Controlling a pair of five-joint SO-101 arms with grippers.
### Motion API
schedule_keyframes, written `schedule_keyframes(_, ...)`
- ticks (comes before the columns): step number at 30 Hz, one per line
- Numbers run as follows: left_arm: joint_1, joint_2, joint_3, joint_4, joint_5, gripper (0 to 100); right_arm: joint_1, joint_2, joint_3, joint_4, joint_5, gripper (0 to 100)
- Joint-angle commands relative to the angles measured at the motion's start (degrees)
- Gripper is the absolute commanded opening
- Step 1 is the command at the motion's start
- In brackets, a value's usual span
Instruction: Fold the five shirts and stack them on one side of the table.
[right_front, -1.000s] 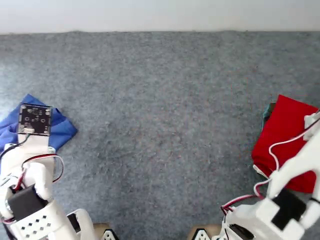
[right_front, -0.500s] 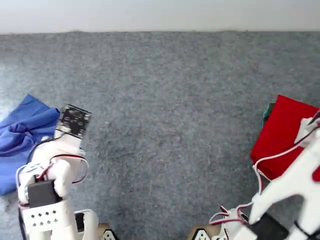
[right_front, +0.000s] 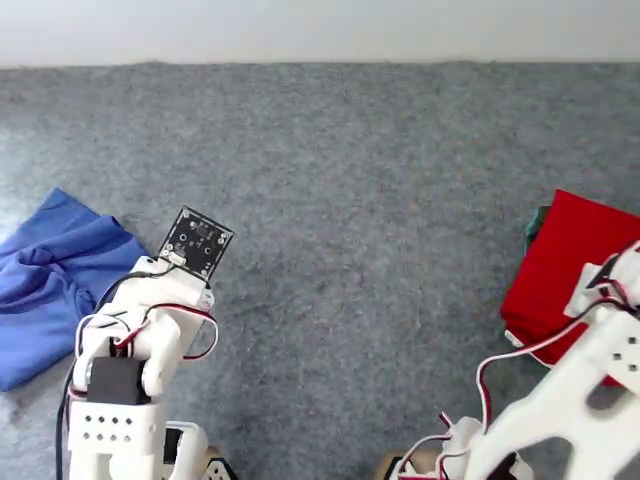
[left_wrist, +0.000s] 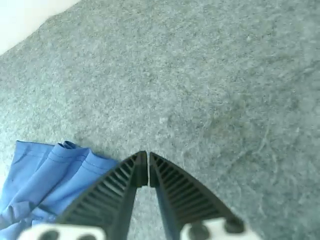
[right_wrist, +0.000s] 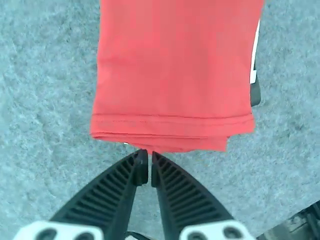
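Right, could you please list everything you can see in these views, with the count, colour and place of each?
Crumpled blue cloth shirt: one, blue, unfolded at the table's left edge in the high view.
Folded red cloth shirt: one, red, on top of a stack at the table's right edge.
Garments under the red shirt: count cannot be told, dark teal and white edges peeking out.
Grey felt-like table cover: one, grey, across the whole surface.
White strip: one, white, along the far edge.
Left gripper: one, black, shut, over bare cover beside the blue shirt.
Right gripper: one, black, shut, at the red shirt's hem.
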Motion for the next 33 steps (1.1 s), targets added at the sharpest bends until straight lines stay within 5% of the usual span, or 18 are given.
schedule_keyframes(1, -0.2, -0.4, -0.4, -1.0, 0.6, 1, -0.7, -1.3, -0.2, 1.9, -3.3, 1.4)
schedule_keyframes(24, -0.4, -0.5, -2.9, -0.7, 4.7, 1, -2.9, -12.5, 5.8, 2.2, -7.6, 1.5)
schedule_keyframes(33, -7.6, -0.5, -3.5, -0.8, 4.7, 1, -2.9, -19.8, 9.8, 2.2, -7.6, 1.5)
